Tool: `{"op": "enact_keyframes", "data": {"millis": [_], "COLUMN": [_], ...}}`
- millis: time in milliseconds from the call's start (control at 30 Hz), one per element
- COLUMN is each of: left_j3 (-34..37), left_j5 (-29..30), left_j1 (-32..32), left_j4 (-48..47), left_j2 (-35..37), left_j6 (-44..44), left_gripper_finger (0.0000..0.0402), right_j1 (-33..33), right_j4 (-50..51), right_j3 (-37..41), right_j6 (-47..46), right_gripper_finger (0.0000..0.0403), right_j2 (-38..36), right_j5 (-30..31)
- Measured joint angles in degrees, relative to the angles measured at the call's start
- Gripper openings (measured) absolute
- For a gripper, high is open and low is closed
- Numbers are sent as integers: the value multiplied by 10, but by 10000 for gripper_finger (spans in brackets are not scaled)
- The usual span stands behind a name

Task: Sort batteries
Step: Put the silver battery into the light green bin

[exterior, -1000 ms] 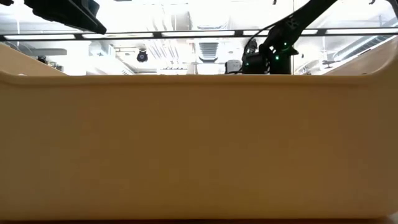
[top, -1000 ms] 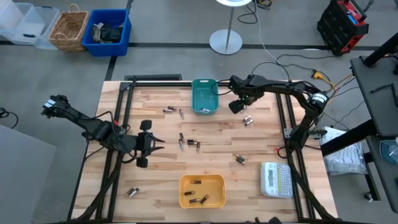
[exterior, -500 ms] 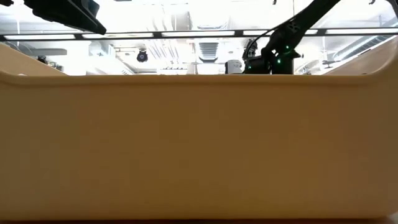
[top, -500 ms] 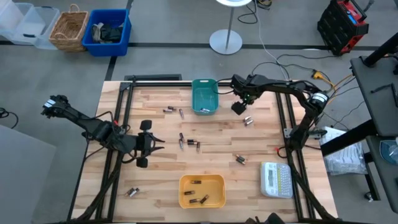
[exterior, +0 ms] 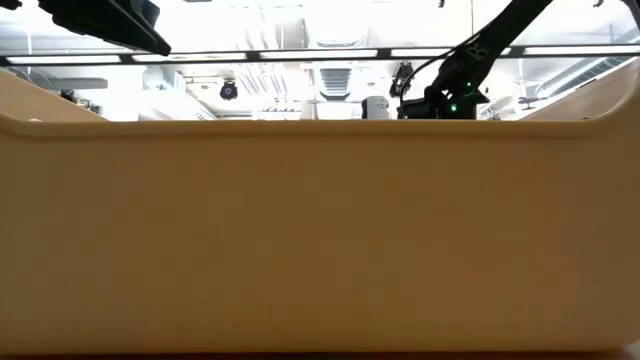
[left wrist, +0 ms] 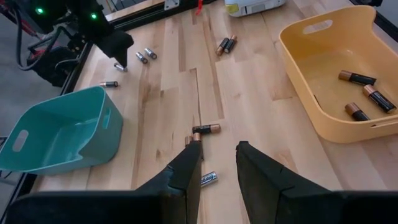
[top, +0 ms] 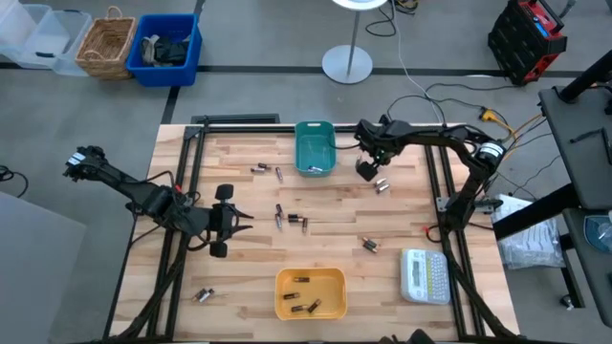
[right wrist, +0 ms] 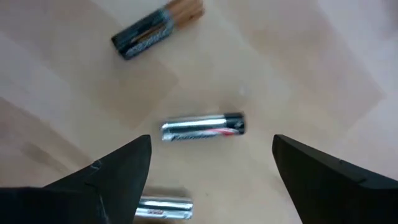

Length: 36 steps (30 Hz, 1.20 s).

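The batteries (top: 293, 221) lie scattered on the wooden bench (top: 402, 215): a small group near its centre, a pair (top: 267, 171) left of the teal bin (top: 315, 148), four right of that bin, a pair toward the label maker (top: 425, 275), and one (top: 202, 295) near the front left corner. Several more lie inside the yellow bin (top: 310, 292). In the right wrist view a silver cell (right wrist: 203, 127) lies flat between the spread fingers (right wrist: 118, 171), untouched; a dark cell with a copper band (right wrist: 157, 29) lies beyond it, and a second silver cell (right wrist: 165, 207) is partly hidden behind the left finger. The right gripper (top: 366, 169) hovers just beside the four right of the teal bin, fingers released and holding nothing. The left gripper (top: 223, 222) waits over the left part of the bench, fingers parted and empty; its wrist view shows a copper-tipped cell (left wrist: 206, 129) ahead and a silver cell (left wrist: 209, 178) partly hidden between the fingers. The low view is almost wholly blocked by the yellow bin's wall; only parts of the arms and the ceiling show above it.
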State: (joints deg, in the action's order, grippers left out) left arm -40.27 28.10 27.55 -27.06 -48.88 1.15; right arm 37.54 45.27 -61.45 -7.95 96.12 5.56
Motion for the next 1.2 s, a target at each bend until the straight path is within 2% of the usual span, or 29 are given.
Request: {"op": "enact_keyframes", "data": {"millis": [833,1200], "left_j3": [3,3], "left_j5": [0,0], "left_j1": [0,0], "left_j4": [0,1], "left_j2": [0,0], "left_j6": [0,0], "left_gripper_finger": [81,81], "right_j1": [0,0], "right_j4": [-73,-80], "right_j3": [37,36], "right_j6": [24,26], "right_gripper_finger": [328,321], "right_j2": [0,29], "right_j5": [-2,-13]}}
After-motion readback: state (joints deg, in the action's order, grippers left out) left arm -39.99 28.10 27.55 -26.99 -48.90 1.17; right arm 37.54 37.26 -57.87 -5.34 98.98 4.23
